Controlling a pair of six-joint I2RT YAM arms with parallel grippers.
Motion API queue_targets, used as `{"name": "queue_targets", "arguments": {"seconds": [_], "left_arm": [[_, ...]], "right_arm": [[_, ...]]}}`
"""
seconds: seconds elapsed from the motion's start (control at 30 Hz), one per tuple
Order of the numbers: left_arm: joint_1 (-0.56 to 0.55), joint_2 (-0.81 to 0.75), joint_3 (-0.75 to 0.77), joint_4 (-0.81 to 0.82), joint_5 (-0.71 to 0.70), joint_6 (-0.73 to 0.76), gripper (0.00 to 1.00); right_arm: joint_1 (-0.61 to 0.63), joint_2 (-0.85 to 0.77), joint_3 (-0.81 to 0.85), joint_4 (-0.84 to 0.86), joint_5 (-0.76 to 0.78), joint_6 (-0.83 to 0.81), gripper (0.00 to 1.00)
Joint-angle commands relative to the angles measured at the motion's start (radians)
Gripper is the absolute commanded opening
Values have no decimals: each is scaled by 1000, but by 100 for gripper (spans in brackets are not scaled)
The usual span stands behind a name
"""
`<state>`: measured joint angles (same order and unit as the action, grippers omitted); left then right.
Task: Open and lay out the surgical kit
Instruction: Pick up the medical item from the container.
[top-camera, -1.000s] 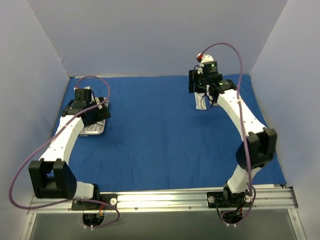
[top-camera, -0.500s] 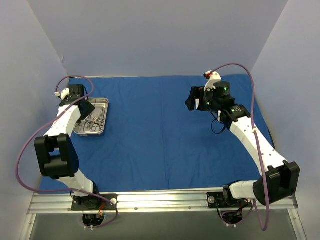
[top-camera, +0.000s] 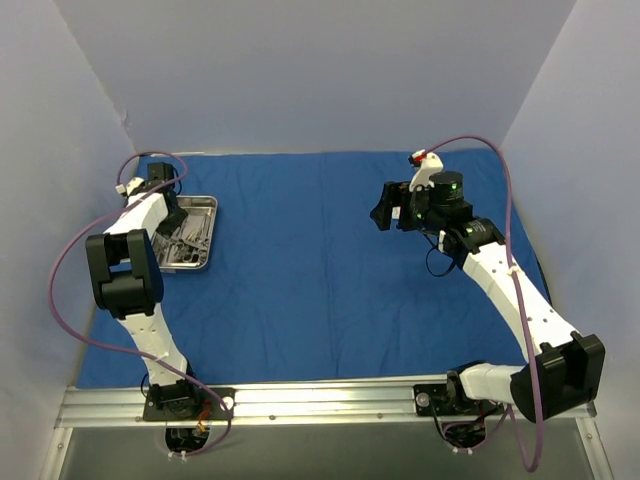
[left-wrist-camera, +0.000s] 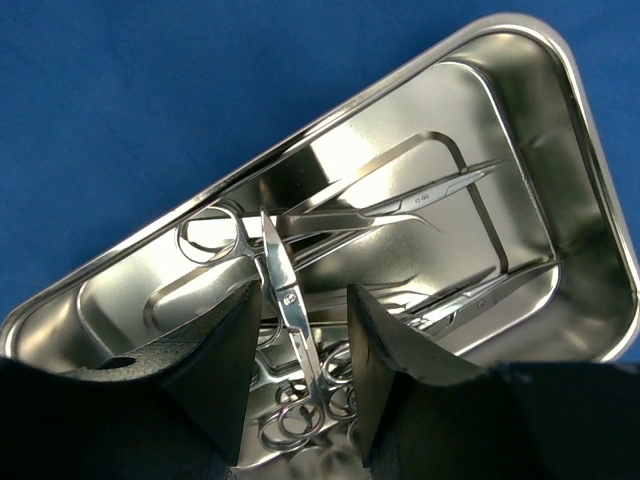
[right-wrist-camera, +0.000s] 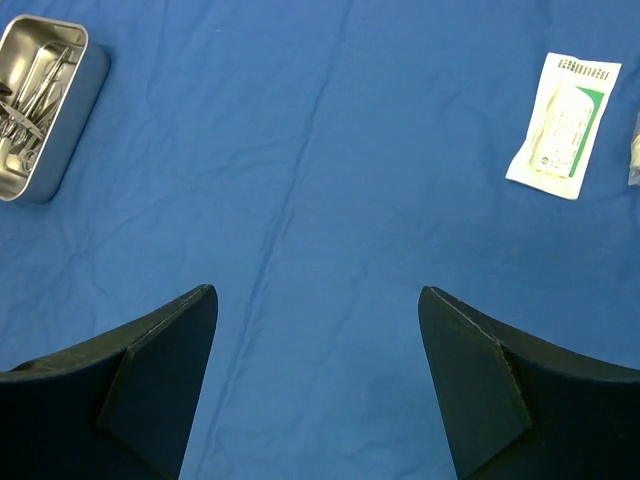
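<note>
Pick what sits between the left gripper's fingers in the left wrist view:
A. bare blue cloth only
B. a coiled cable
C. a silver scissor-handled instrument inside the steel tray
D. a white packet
C: the left gripper hangs over the steel tray with a silver scissor-handled instrument in the gap between its fingers, while the white packet lies elsewhere on the blue cloth.

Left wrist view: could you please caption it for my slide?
Left gripper, jaws apart, straddles a scissor-handled clamp in the steel tray on blue cloth.
</note>
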<state>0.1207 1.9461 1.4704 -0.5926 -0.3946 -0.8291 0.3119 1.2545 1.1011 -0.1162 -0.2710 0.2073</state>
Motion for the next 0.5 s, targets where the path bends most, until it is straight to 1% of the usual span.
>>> {"name": "queue_targets", "arguments": {"seconds": [0.0,0.2,0.47], "left_arm": [[7,30,80,-30,-13,-53,49],[7,63,79,-52,-6,-77,49],[7,128,122,-93,3,-94,47]], "right_arm": [[7,-20,2,24,-11,-3,77],[7,-4,5,24,-8,-8,77],[7,11,3,26,-22,-9,76]]}}
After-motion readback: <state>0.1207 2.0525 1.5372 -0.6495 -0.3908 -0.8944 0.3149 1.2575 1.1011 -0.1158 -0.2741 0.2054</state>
